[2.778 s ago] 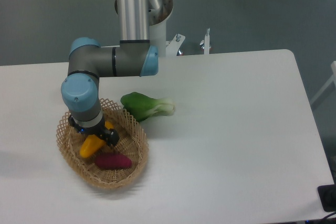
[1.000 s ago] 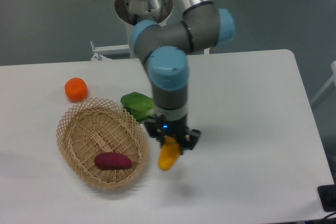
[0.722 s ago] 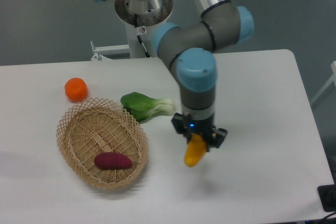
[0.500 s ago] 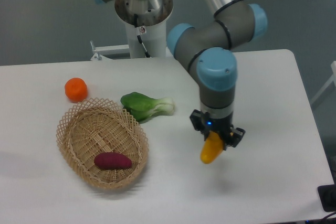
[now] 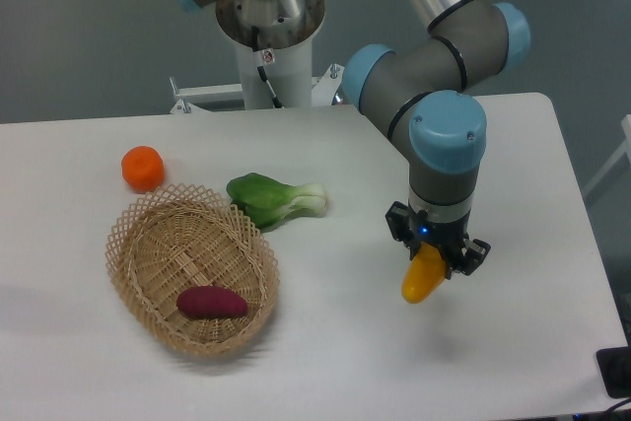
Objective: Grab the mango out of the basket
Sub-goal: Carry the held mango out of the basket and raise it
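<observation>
The yellow-orange mango (image 5: 424, 276) hangs above the white table at the right, well away from the basket. My gripper (image 5: 436, 251) points straight down and is shut on the mango's upper end; the fruit's lower end sticks out below the fingers. The tan wicker basket (image 5: 133, 234) sits at the left front of the table, with only a dark purple sweet potato (image 5: 211, 302) lying in it.
A round orange fruit (image 5: 143, 168) rests on the table behind the basket. A green bok choy (image 5: 273, 198) lies just right of the basket's rim. The arm's base column (image 5: 268, 22) stands behind the table's far edge.
The mango has been lifted out of the basket and carried rightward across the table in my shut gripper. The arm has swung from over the basket to the right side.
</observation>
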Controlling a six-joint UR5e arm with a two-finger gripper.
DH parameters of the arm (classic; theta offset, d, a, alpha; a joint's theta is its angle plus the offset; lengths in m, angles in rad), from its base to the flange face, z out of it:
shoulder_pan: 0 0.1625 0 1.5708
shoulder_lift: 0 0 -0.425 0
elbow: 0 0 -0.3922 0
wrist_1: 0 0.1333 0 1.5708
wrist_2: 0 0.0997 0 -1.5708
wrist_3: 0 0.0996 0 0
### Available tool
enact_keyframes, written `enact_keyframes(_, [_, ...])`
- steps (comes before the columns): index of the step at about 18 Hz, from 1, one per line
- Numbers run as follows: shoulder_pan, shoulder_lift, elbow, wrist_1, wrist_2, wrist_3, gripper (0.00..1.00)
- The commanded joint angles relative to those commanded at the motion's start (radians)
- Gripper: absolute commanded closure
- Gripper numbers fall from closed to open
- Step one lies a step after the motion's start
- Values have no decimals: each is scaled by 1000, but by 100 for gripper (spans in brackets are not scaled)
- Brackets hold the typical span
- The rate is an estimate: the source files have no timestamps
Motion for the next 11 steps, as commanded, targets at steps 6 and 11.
enact_keyframes(6, [18,9,2,-58,0,68,73])
enact_keyframes(11, [18,9,2,-58,0,68,73])
